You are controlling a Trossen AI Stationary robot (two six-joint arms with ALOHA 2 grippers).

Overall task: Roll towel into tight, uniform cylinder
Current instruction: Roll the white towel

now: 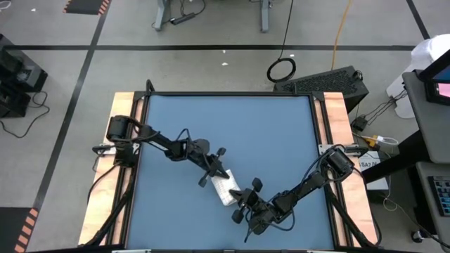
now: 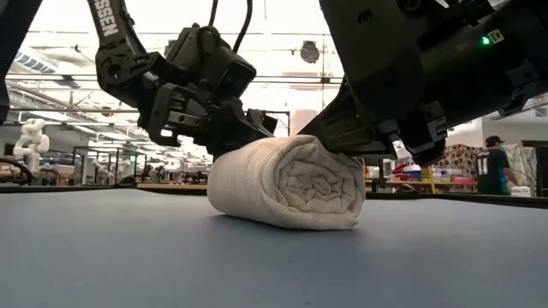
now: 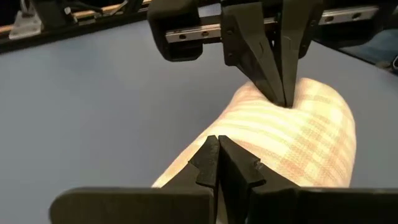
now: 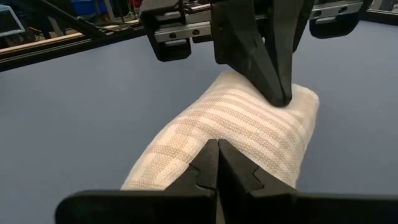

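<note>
Your towel (image 2: 287,184) is already a soft, springy roll that will loosen easily. Both the left gripper (image 1: 213,169) and right gripper (image 1: 246,199) press its ends with fingers closed; hold it across the middle.

You are looking at a robotics lab or workshop set inside a big industrial hall. The blue table (image 1: 232,140) is standing on a grey concrete floor (image 1: 211,63) marked with dark tape lines and orange-and-black hazard strips (image 1: 84,5). Cables (image 1: 281,69) are lying across the floor, and a black computer case (image 1: 330,83) is sitting just beside the table. Across the table, the level camera is showing a high ceiling with beams and bright lights (image 2: 282,34), rows of workbenches (image 2: 103,167), and a person (image 2: 492,167) standing far off.
</note>
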